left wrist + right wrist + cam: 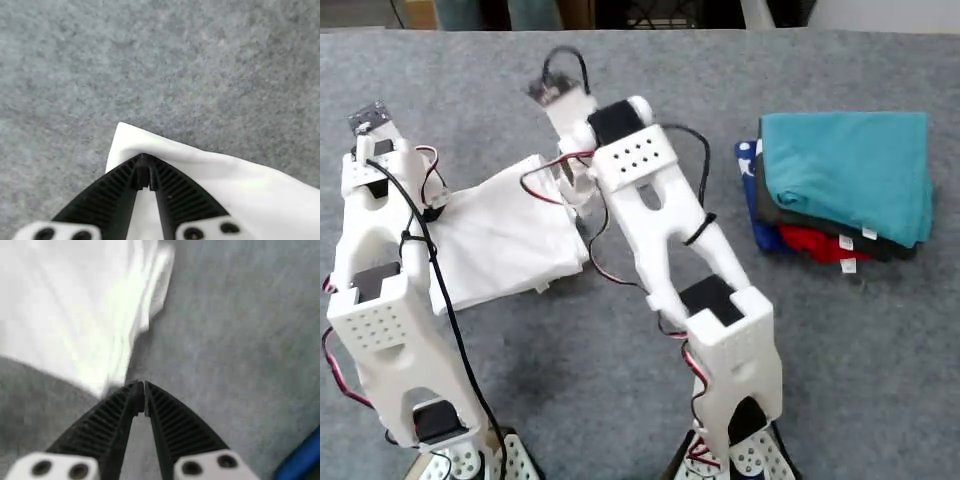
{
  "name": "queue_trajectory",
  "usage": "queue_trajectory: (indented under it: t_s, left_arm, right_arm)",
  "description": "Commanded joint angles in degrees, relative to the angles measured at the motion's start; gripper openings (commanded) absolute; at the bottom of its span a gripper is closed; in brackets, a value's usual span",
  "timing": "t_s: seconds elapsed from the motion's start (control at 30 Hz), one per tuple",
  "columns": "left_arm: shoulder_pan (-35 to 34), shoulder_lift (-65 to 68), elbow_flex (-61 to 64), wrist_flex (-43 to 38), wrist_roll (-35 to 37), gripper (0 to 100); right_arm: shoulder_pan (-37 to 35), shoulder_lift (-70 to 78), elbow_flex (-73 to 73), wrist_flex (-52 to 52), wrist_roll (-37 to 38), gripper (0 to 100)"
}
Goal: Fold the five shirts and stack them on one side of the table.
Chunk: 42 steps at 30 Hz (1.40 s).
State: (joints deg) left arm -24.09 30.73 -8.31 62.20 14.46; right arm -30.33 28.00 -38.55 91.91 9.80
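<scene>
A white shirt [505, 235] lies partly folded on the grey table, between my two arms. My left gripper [432, 207] is at the shirt's left edge; in the left wrist view my left gripper [143, 173] is shut on a corner of the white shirt [225, 180], the cloth rising into the tips. My right gripper [576, 196] is at the shirt's right edge. In the right wrist view my right gripper [140, 390] is shut, with the white shirt [75, 315] running down to its tips. Several folded shirts [845, 185] are stacked at the right, a teal one on top.
The grey felt table [590, 380] is bare in front of the white shirt and between it and the stack. Under the teal shirt lie dark grey, red and blue ones; a blue shirt edge [305, 460] appears in the right wrist view. Arm cables hang over the white shirt.
</scene>
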Motion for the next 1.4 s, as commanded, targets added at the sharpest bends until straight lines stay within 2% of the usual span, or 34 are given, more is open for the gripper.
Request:
queue_trajectory:
  t_s: [0.0, 0.2, 0.33, 0.57, 0.63, 0.73, 0.9, 1.07, 1.2, 1.27, 1.37]
  left_arm:
    - [-0.5, -0.7, -1.9, 1.2, 0.1, 4]
    - [-0.5, -0.7, -1.7, 1.1, 0.1, 4]
    - [-0.2, -0.6, -1.7, 1.1, 0.1, 4]
    - [-0.4, -0.5, -1.7, 1.0, 0.1, 4]
    - [-0.2, -0.7, -1.7, 1.1, -0.2, 4]
    - [0.0, -1.1, -3.0, 3.9, -5.1, 4]
    - [0.0, -6.2, -6.3, 8.3, -4.4, 5]
    - [-0.3, -13.7, -3.9, 11.6, -1.1, 19]
    - [-3.0, -19.9, 0.3, 11.1, 0.0, 15]
    - [-5.3, -21.5, 3.4, 8.0, -0.4, 11]
    - [-9.7, -21.3, 8.9, 0.7, -0.4, 12]
  right_arm:
    - [-2.8, -0.9, -6.4, -6.6, 2.2, 1.5]
    - [-3.3, 12.3, -6.8, -18.8, 4.3, 1.5]
    - [-4.1, 21.1, -7.8, -22.5, 9.1, 1.5]
    - [3.6, 29.2, -14.4, -22.3, 10.1, 1.5]
    - [4.9, 29.6, -16.7, -19.5, 9.8, 1.5]
    - [3.0, 28.4, -23.3, -10.2, 10.1, 1.5]
    - [-0.5, 27.6, -38.0, 4.2, 10.2, 1.5]
    - [-1.1, 26.1, -47.9, 9.6, 8.6, 1.5]
    - [-5.1, 16.8, -42.8, 9.5, 0.6, 1.5]
    - [-6.7, 11.7, -34.8, 9.5, -1.4, 1.5]
    - [-8.6, 4.4, -20.0, 9.4, -4.2, 1.6]
